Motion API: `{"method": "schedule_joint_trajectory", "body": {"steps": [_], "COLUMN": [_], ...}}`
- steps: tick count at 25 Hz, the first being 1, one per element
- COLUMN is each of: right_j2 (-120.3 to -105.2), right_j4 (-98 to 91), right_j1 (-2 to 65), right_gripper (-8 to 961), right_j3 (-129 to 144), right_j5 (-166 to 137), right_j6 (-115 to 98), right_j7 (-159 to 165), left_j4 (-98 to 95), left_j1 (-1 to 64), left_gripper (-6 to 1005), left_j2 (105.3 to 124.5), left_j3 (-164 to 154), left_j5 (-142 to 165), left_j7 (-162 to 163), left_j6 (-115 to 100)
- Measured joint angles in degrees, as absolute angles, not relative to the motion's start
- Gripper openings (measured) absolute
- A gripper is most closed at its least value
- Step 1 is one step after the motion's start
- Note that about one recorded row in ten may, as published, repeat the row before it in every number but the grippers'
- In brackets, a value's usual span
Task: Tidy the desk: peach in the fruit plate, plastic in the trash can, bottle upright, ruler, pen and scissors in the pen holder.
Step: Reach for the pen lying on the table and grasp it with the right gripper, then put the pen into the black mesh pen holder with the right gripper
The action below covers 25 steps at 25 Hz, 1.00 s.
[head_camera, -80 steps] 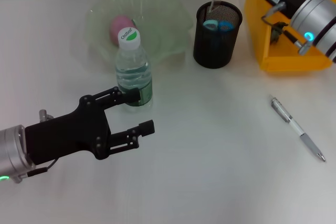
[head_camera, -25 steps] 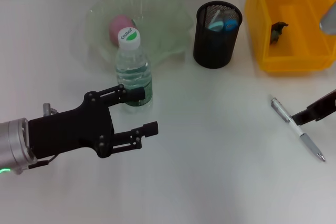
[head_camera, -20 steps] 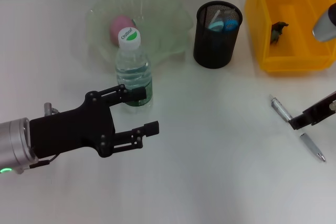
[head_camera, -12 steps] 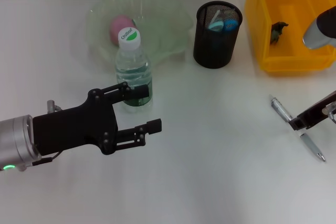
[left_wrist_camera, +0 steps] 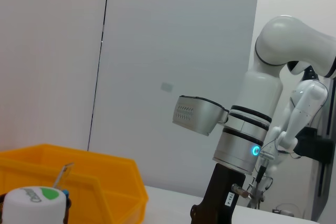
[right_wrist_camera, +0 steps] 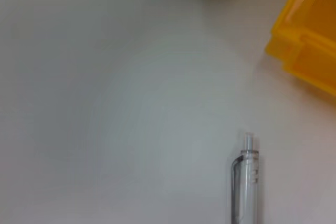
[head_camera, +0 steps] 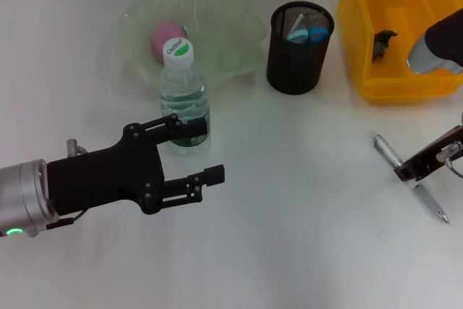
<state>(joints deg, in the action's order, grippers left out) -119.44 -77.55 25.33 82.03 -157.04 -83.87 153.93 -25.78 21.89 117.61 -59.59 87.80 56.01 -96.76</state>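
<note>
Pen (head_camera: 409,176) lying flat on the bench (head_camera: 304,236) near its right edge, set at a slant, in front of the yellow trash can (head_camera: 394,34); clear clip end (right_wrist_camera: 245,182) seen from the right wrist view, with bare bench around it. Right gripper (head_camera: 428,163) down over the middle of the pen, one dark finger crossing the barrel; cannot tell whether spread or closed.

Pen holder (head_camera: 300,47), black mesh, standing toward the far edge of the bench, just left of the trash can, blue scissors handles (head_camera: 304,34) showing inside. Small dark scrap (head_camera: 382,43) lying in the trash can.

Fruit plate (head_camera: 217,27), pale green, at the far edge left of the pen holder, pink peach (head_camera: 165,37) resting in it. Bottle (head_camera: 184,95) upright just in front of the plate, white cap with a green mark on top.

Left gripper (head_camera: 195,151) black, well above the bench, left of centre, fingers spread wide, nothing between them; farther finger (head_camera: 173,128) in front of the bottle, nearer finger (head_camera: 195,182) well clear.
</note>
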Motion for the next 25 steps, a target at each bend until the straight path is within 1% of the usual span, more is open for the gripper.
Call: {"method": "schedule_joint_trajectory", "body": {"steps": [6,12,19,22,23,25], "right_j2": [-119.44,-119.5,-119.61,-119.65,-119.46,-119.35], "right_j4": [-77.43,-77.74,-85.06,-87.94,-88.32,-87.84], "right_j1": [25.27,24.94,21.99,20.46,19.71,19.23], "right_gripper": [233,117,116,116,116,116], "right_j3": [83.18,83.23,80.12,72.75,67.22,64.09], "right_j5": [-157.3,-157.62,-153.51,-144.98,-136.92,-131.34], "right_j6": [-83.29,-82.76,-82.84,-83.7,-84.07,-84.04], "right_j7": [153.93,153.93,151.6,146.62,142.38,139.14], "left_j4": [-25.57,-25.68,-25.68,-25.76,-25.77,-25.81], "left_j1": [21.82,21.48,21.28,21.14,21.13,21.1], "left_gripper": [750,750,750,750,750,750], "left_j2": [117.68,117.68,117.61,117.65,117.66,117.67], "left_j3": [-59.59,-59.59,-59.59,-59.59,-59.59,-59.59], "left_j5": [87.8,87.81,87.8,87.8,87.8,87.8], "left_j7": [55.91,55.86,55.83,55.81,55.81,55.81], "left_j6": [-96.76,-96.76,-96.76,-96.83,-96.85,-96.92]}}
